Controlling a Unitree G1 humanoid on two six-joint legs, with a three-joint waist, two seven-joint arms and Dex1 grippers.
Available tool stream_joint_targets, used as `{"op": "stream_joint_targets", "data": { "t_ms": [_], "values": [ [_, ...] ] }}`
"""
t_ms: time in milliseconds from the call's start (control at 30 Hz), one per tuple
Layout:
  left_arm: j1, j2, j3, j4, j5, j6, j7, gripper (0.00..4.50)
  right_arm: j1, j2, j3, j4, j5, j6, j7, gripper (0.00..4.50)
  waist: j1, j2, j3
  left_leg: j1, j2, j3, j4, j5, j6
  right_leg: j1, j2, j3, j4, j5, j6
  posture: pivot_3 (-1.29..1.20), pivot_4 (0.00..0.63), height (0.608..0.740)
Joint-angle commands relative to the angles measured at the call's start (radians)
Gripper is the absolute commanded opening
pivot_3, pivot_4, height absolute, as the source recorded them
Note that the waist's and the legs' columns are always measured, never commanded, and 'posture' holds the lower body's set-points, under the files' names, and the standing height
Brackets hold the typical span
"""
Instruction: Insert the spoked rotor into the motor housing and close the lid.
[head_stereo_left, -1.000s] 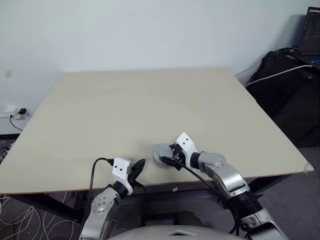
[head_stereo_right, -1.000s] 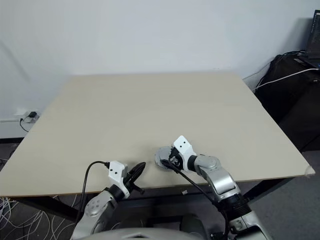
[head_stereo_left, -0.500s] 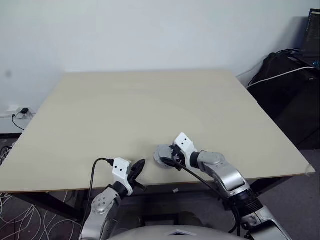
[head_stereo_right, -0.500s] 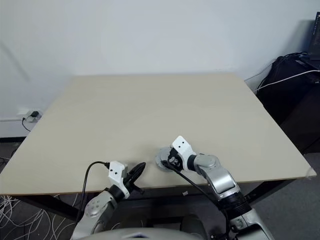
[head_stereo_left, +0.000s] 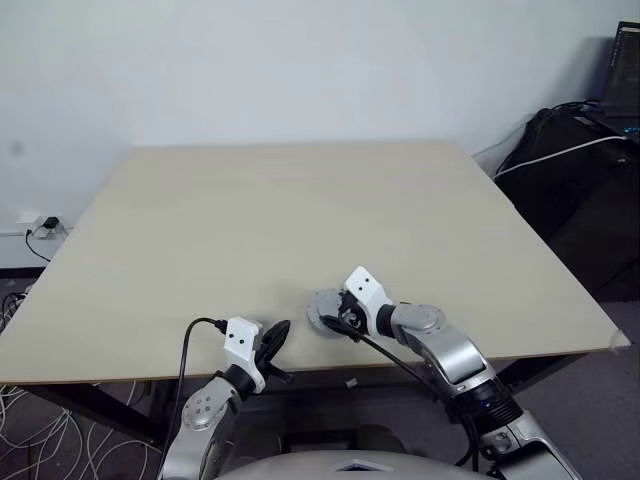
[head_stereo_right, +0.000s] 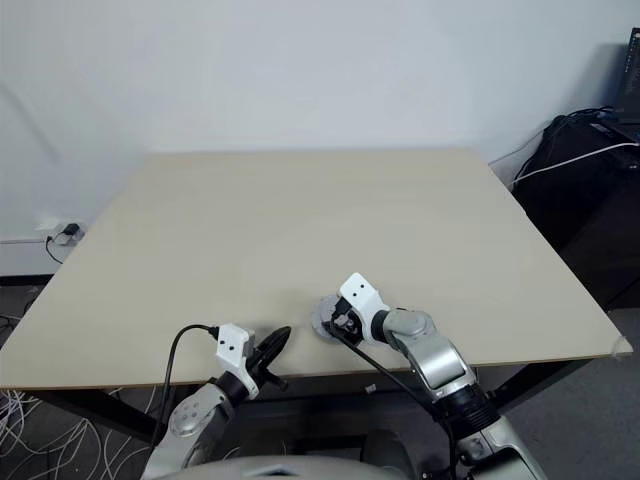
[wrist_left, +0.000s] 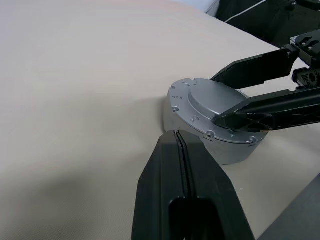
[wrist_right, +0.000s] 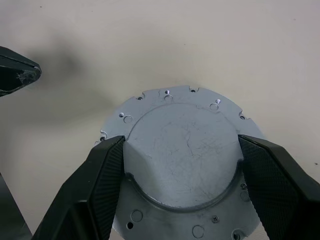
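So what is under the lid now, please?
The lid, plain face up, sits on a round grey body on the table. Whatever is inside is covered. The right gripper straddles its raised centre.

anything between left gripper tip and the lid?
Nothing: bare table separates the shut left gripper from the lid, seen in the left wrist view.

Lid sits on the housing, near the worktop's front edge, right of centre. My right fingers flank the lid's raised centre, one each side. My left gripper lies to its left, near, apart.
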Motion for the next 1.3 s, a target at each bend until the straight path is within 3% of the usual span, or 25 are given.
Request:
{"op": "stream_joint_targets", "data": {
  "t_ms": [33,467,767,1300],
  "values": [
    [-0.028,0.004,-0.001,-0.043,0.007,-0.035,-0.005,0.0,0.025,-0.011,0.015,0.052,-0.033,0.062,-0.024,3.25,0.0,0.0,0.0,0.0,0.0,0.0,0.0,0.0,0.0,0.0,0.0,0.0,0.0,0.0,0.0,0.0,0.0,0.74],
    [-0.197,0.06,0.0,-0.012,-0.018,-0.004,-0.106,0.0,0.02,-0.013,0.051,0.051,-0.056,0.088,-0.037,3.25,-0.001,0.0,0.001,0.001,0.0,-0.001,-0.003,0.0,0.0,0.0,0.001,-0.001,-0.002,0.0,0.0,0.0,0.0,0.74],
    [-0.399,0.143,0.032,0.128,-0.079,0.136,-0.261,0.0,0.018,-0.004,0.052,0.038,-0.051,0.097,-0.046,3.25,-0.012,0.0,0.001,0.002,0.0,-0.001,-0.004,0.0,0.0,0.0,0.007,-0.001,-0.002,-0.001,-0.001,0.0,0.0,0.74],
    [-0.577,0.146,-0.003,0.272,-0.084,0.38,-0.376,0.0,0.034,0.009,0.044,0.009,-0.044,0.102,-0.057,3.25,-0.021,-0.003,0.003,0.002,0.0,-0.003,-0.006,0.0,0.0,0.001,0.007,-0.001,-0.004,-0.001,0.0,0.0,0.0,0.74]
  ]
}}
